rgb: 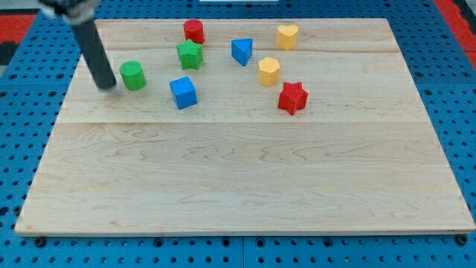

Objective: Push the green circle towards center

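toward the upper left of the frame you'll find my tip (pixel 108 85) resting on the wooden worktop (pixel 238 186), just beside the green circle (pixel 133 75) on its left, so close that only a sliver of gap shows between them. that placement looks deliberate: with the rod on the side of the block away from the middle, a push to the right and slightly down the frame would carry it toward center. the end effector here is a plain rod with nothing to spread or pinch, so it holds nothing. the green circle is a short upright cylinder, round face up, so it has no heading and no long axis across the board. watch the blue cube (pixel 183 92) just to its lower right, which sits near the likely path, and the green star (pixel 190 54) to its upper right. the red cylinder (pixel 194 31), blue triangle (pixel 242 51), yellow heart (pixel 287 36), yellow hexagon (pixel 268 71) and red star (pixel 292 97) lie further right.
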